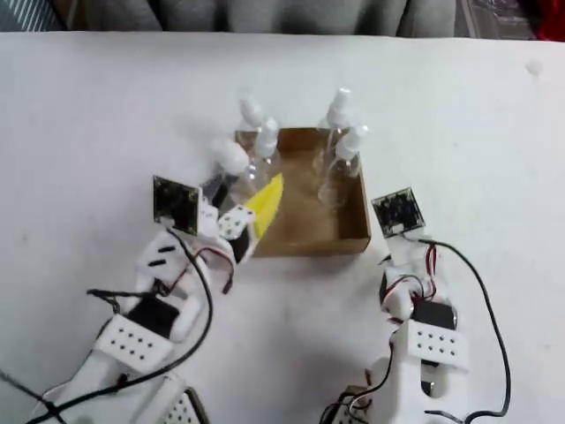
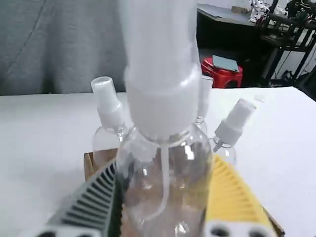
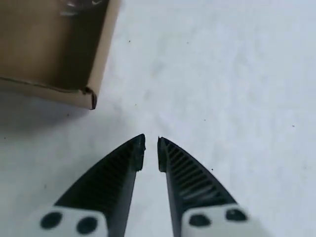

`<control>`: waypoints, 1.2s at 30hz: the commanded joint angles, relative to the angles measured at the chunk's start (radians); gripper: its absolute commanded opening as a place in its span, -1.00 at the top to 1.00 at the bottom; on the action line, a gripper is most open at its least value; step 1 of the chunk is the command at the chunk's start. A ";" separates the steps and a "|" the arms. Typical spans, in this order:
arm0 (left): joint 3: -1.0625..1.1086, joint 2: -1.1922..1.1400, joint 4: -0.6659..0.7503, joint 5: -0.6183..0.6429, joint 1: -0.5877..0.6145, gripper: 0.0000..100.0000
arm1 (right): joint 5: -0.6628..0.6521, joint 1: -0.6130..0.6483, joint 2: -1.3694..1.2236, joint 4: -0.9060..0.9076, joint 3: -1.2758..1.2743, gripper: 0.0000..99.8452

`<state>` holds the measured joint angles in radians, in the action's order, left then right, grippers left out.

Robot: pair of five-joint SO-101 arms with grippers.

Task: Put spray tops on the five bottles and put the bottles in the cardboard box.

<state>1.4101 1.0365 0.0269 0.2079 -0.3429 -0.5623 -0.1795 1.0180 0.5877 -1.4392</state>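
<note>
Table (image 2: 39, 123): left tool (image 2: 164, 170) clasps bottle (image 2: 160, 113) (clear).

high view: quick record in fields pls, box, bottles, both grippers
cardboard box: open top, on the white table
bottles in box: four, upright, each with a spray top
fifth bottle: spray top on, held at the box's left side
left gripper: shut on the fifth bottle, one grey and one yellow finger
right gripper: shut, holding nothing, over bare table beside a box corner
bottles left to box: one
</note>
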 commanded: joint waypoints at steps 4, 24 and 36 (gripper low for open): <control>-0.014 -0.200 0.192 -0.046 0.033 0.96 | -0.012 0.005 -0.004 -0.019 0.006 0.96; -0.008 -0.493 0.402 -0.048 0.041 0.96 | -0.012 0.005 -0.004 -0.019 0.006 0.96; -0.009 -0.647 0.560 -0.049 0.090 0.96 | -0.012 0.005 -0.004 -0.019 0.006 0.96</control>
<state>1.4101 0.4104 0.5209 0.1726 -0.2723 -0.5639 -0.1795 1.0180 0.5877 -1.4392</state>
